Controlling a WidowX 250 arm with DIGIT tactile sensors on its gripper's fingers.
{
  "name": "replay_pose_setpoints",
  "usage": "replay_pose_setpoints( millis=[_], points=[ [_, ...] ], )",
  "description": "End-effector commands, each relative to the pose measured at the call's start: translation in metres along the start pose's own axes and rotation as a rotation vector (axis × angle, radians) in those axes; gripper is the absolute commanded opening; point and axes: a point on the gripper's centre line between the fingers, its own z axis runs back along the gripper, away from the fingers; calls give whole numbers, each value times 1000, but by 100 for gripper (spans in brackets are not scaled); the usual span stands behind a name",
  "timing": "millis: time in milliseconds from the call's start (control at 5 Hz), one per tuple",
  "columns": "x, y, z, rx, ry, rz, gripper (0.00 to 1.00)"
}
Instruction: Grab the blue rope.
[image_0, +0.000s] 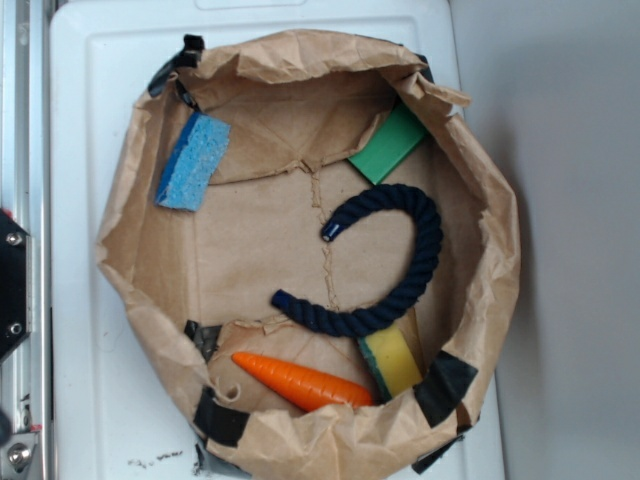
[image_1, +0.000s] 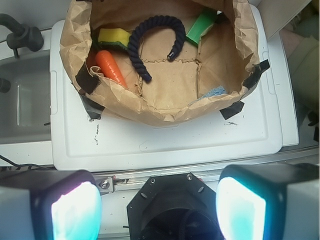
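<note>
The blue rope (image_0: 400, 262), a thick navy twisted cord bent into a C, lies on the floor of a crumpled brown paper basket (image_0: 130, 215). In the wrist view the blue rope (image_1: 137, 42) shows at the top, inside the same basket (image_1: 165, 107). My gripper (image_1: 159, 207) is open, with its two glowing pads (image_1: 75, 212) wide apart and nothing between them. It hangs well short of the basket, over the robot's black base and the metal rail. The gripper does not show in the exterior view.
Inside the basket with the rope are an orange carrot (image_0: 305, 383), a yellow-green sponge (image_0: 392, 362), a green block (image_0: 390, 145) and a light blue sponge (image_0: 192, 162). The basket stands on a white plastic lid (image_1: 165, 142). A sink (image_1: 22, 95) lies to the left.
</note>
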Motion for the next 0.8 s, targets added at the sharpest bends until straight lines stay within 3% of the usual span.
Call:
replay_pose_setpoints(
  millis=[0, 200, 600],
  points=[
    [0, 0, 0, 0, 0, 0, 100],
    [-4, -4, 0, -7, -17, 64, 100],
    [29, -22, -24, 18, -7, 119, 100]
  ],
)
